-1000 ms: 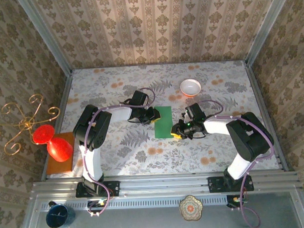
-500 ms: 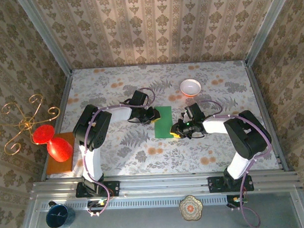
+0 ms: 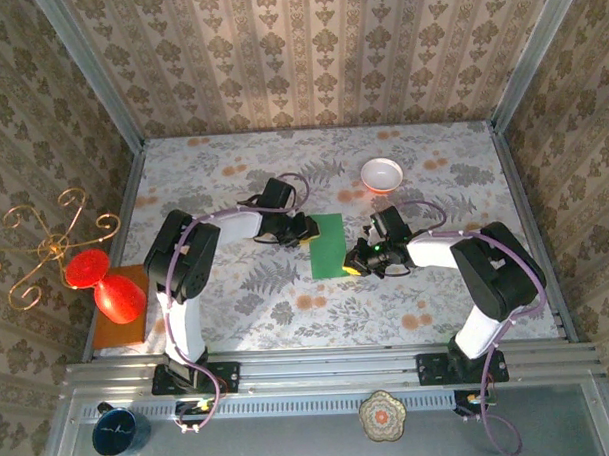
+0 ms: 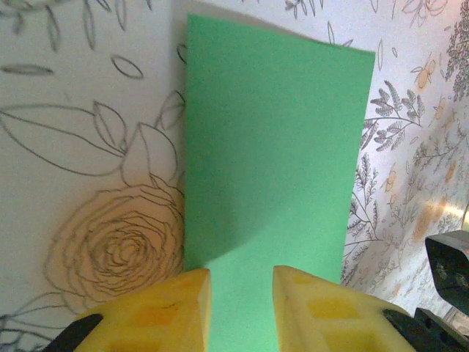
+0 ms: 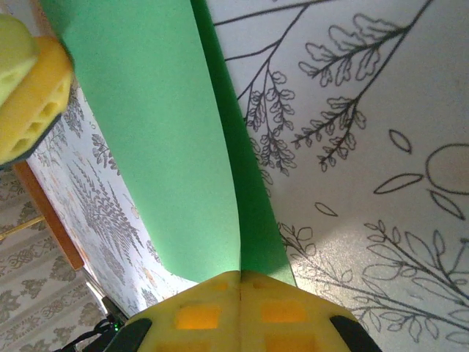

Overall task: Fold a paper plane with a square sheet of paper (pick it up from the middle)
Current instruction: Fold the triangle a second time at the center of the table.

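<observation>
Two layers of the thin, matte, bright-green sheet of paper [image 3: 327,245] lie doubled as a narrow rectangle at mid-table, between the arms. Within the last second the right gripper [image 3: 354,266] has gone from slightly parted to nearly shut, and its yellow pads meet on the sheet's right edge. Judgement: the doubled edge is now pinched, ready for creasing or lifting, and the plane is far from formed.

The right wrist view shows the pinch [image 5: 240,282] and the upper layer of the sheet [image 5: 161,132] bowing off the lower one, which the overhead view does not resolve. The left wrist view shows the left gripper [image 4: 240,287] with its jaws apart and green paper [image 4: 271,161] in the gap. Whether they press down on it cannot be told. Only the overhead view places the left gripper [image 3: 307,235] at the sheet's left edge and the red-rimmed white bowl [image 3: 382,173] well beyond.
</observation>
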